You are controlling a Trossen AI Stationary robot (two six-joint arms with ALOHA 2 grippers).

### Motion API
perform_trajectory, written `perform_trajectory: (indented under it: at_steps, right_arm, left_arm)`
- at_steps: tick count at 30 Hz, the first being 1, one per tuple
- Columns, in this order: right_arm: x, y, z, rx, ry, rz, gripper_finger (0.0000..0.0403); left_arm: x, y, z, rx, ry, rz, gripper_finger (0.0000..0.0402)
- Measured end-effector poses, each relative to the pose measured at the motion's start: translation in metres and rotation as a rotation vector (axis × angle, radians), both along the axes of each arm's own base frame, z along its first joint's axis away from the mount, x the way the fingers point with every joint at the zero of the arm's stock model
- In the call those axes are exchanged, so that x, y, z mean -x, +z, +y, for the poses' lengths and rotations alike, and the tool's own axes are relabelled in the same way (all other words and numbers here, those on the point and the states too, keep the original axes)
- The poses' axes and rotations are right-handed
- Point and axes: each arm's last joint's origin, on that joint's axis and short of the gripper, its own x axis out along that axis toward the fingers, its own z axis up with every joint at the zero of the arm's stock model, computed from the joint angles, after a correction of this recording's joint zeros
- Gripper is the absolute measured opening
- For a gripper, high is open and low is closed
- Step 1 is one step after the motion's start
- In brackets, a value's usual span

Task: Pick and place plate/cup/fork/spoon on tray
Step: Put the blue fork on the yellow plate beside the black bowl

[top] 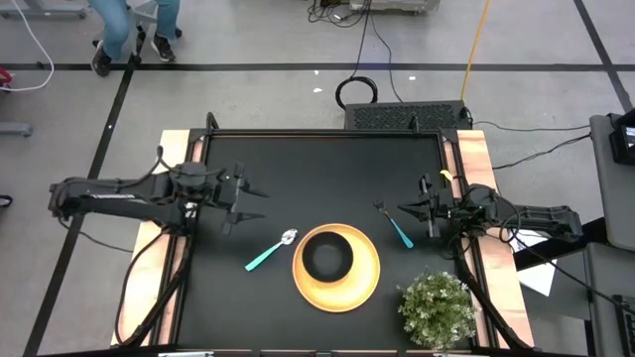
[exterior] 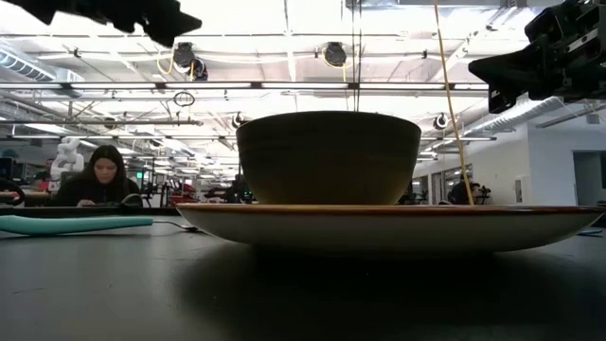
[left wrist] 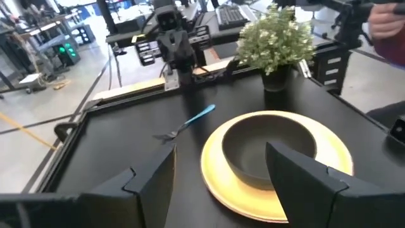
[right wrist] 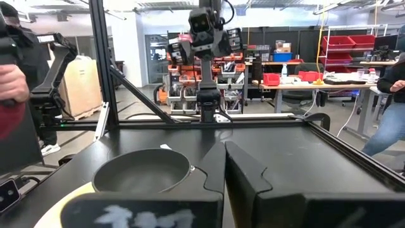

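The yellow tray (top: 365, 288) lies on the black table at front centre, with the dark cup (top: 327, 260) standing in its middle. The teal-handled spoon (top: 271, 251) lies flat to the tray's left. The teal-handled fork (top: 395, 226) lies flat to its right, and also shows in the left wrist view (left wrist: 190, 123). My left gripper (top: 248, 203) is open and empty above the table, left of the spoon, facing the cup (left wrist: 269, 149). My right gripper (top: 402, 209) is shut and empty, raised above the table (exterior: 511, 71) beside the fork's tines.
A potted plant (top: 437, 307) stands at the front right corner, close to the tray. Wooden strips run along the table's left and right sides (top: 476, 159). A person sits in the room beyond (exterior: 104, 175), and a person's hand shows at the edge of the right wrist view (right wrist: 9, 82).
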Motion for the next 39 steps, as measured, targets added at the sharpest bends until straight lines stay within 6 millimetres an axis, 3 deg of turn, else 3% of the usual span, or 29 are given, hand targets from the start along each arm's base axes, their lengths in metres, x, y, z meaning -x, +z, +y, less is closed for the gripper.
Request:
perform_trajectory:
  at_steps: [11,19,30,39]
  right_arm:
    - [0.000,0.000,0.000,0.000,0.000,0.000,0.0000]
    - [0.000,0.000,0.000,0.000,0.000,-0.001,0.0000]
    - [0.000,0.000,0.000,0.000,0.000,-0.001,0.0000]
    - [0.000,0.000,0.000,0.000,-0.001,-0.001,0.0000]
  left_arm:
    - [0.031,-0.007,0.006,0.090,0.026,-0.121,0.0245]
    - [0.036,-0.020,0.007,0.198,0.186,-0.128,0.0245]
    - [0.037,-0.046,-0.005,0.078,0.129,-0.033,0.0245]
    - [0.037,-0.051,-0.010,-0.004,0.094,-0.009,0.0245]
